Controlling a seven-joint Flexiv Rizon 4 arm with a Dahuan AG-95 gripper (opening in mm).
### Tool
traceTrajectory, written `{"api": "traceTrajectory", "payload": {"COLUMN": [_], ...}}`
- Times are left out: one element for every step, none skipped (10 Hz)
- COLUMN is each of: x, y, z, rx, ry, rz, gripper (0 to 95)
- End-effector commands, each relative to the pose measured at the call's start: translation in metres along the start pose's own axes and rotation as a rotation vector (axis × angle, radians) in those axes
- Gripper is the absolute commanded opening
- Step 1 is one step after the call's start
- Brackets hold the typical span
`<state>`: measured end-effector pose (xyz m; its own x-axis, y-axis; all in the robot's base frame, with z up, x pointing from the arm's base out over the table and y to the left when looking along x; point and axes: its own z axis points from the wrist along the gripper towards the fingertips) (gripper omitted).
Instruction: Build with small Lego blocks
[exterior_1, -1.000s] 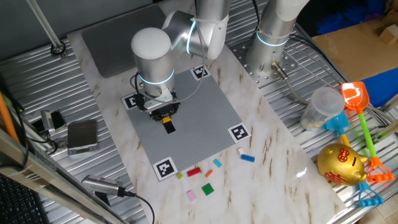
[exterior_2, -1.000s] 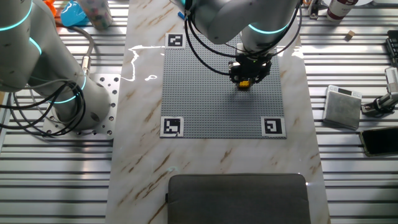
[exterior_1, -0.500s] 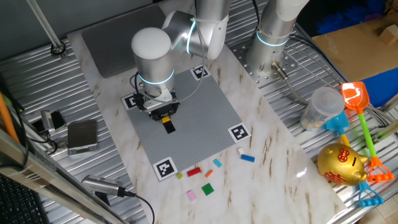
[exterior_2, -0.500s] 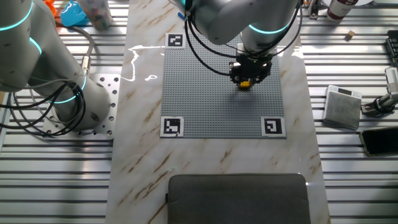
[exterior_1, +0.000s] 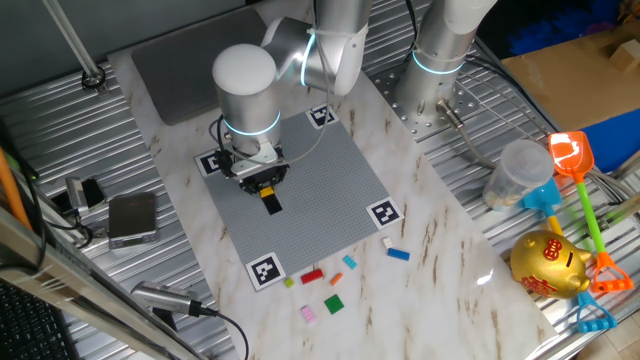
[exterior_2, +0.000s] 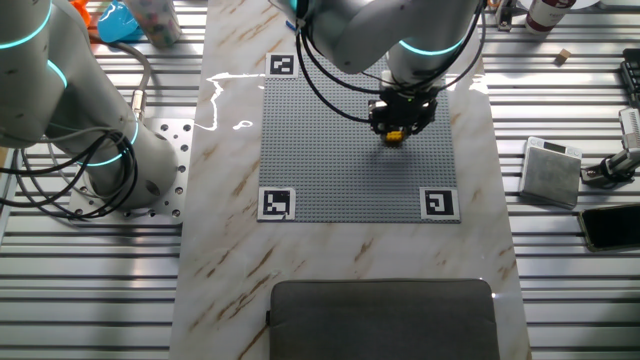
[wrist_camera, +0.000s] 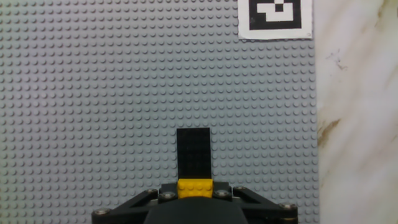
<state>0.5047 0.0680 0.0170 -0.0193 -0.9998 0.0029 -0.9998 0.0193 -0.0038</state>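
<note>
My gripper (wrist_camera: 194, 194) is shut on a small yellow Lego block (wrist_camera: 194, 186), low over the grey studded plate (wrist_camera: 93, 93). A black block (wrist_camera: 193, 152) lies on the plate, its near end against the yellow one. In one fixed view the gripper (exterior_1: 264, 186) is over the plate's left middle, with the black block (exterior_1: 271, 204) just in front of it. In the other fixed view the yellow block (exterior_2: 394, 133) shows under the gripper (exterior_2: 399, 122). Loose blocks lie on the marble in front of the plate: red (exterior_1: 312, 275), green (exterior_1: 333, 304), pink (exterior_1: 309, 314), blue (exterior_1: 399, 254).
The plate has black-and-white markers at its corners (wrist_camera: 274, 18). My own arm's base (exterior_1: 432, 90) stands behind the plate. A grey box (exterior_1: 132, 218) lies left of the table. A plastic cup (exterior_1: 520, 175), toy spades (exterior_1: 580, 190) and a gold piggy bank (exterior_1: 548, 264) lie at the right.
</note>
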Motion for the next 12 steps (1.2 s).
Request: {"api": "traceTrajectory", "payload": {"x": [-0.0023,-0.0026,-0.0031,-0.0035,-0.0038,-0.0040,-0.0042,-0.0044,-0.0044,-0.0044,-0.0044,-0.0045], "y": [-0.0017,-0.0019,-0.0021,-0.0022,-0.0023,-0.0024,-0.0025,-0.0025,-0.0025,-0.0025,-0.0025,-0.0026], "z": [0.0185,0.0187,0.0189,0.0191,0.0193,0.0194,0.0195,0.0197,0.0197,0.0197,0.0197,0.0198], "rx": [0.007,0.006,0.006,0.008,0.009,0.011,0.012,0.012,0.010,0.010,0.011,0.011], "ry": [0.000,0.001,0.000,0.000,0.003,0.003,0.004,0.002,0.003,0.004,0.003,0.003], "rz": [-0.004,-0.002,-0.002,-0.004,-0.004,-0.005,-0.005,-0.006,-0.006,-0.007,-0.006,-0.006], "gripper": [0.0,0.0,0.0,0.0,0.0,0.0,0.0,0.0,0.0,0.0,0.0,0.0]}}
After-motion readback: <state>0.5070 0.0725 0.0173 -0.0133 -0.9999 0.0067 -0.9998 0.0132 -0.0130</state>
